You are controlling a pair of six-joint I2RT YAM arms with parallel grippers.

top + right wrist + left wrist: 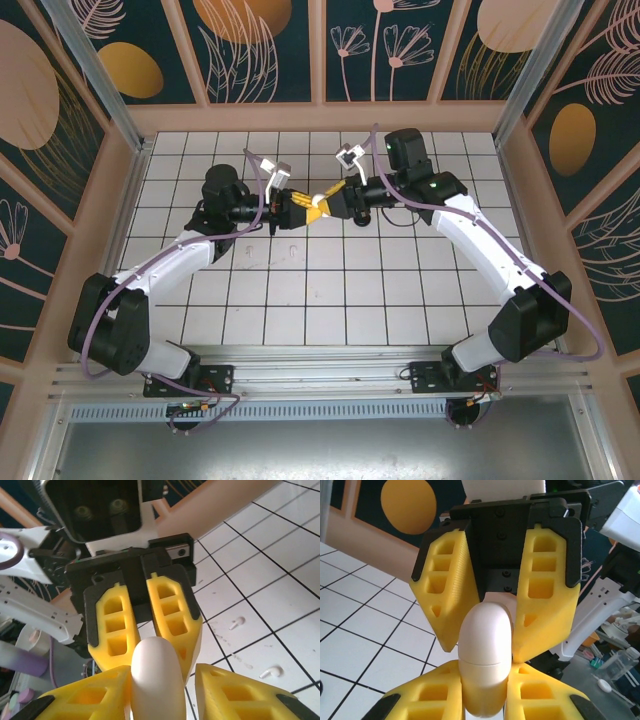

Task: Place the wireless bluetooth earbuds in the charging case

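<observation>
left gripper [482, 682]: jaws pinching one end of closed white egg-shaped plastic charging case [485, 640] | case: held in the air, long axis running arm to arm | right gripper [161, 692]: jaws slightly spread round other end | two tiny white stemmed earbuds [236, 624]: on tiles below, apart from both grippers

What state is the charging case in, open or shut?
Shut: a thin seam rings the charging case, lid flush on the body, no gap.
</observation>
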